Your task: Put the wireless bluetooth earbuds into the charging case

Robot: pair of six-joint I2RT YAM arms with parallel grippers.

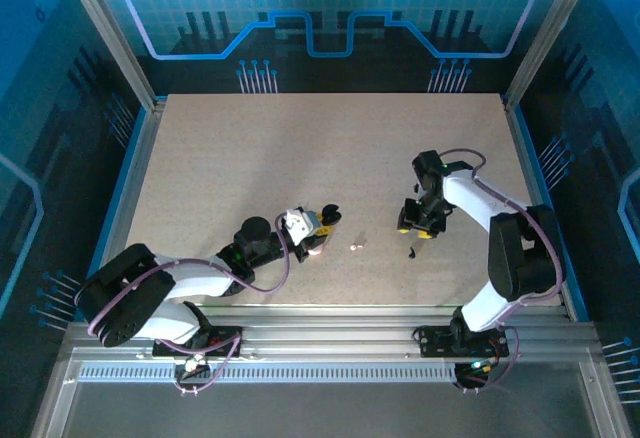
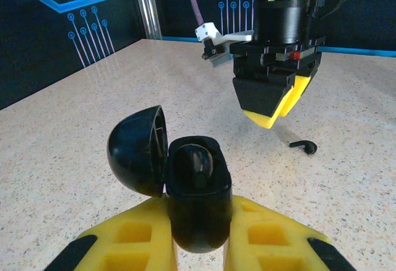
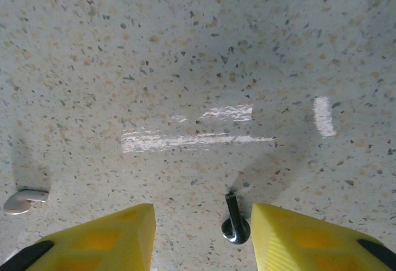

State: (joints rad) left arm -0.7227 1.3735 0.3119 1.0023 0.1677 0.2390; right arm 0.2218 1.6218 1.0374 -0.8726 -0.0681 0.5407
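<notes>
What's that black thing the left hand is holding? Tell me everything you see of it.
The case is a glossy black, rounded shell, plastic by its look. Its domed lid stands hinged open to one side, baring a dark hollow; whether an earbud sits inside is unclear. The left hand's yellow fingers clamp its lower body from both sides.

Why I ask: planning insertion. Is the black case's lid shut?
No, the charging case sits in the left gripper with its lid hinged open.

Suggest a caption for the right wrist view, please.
Right gripper open above a black earbud on the speckled table, whitish earbud nearby.
</notes>
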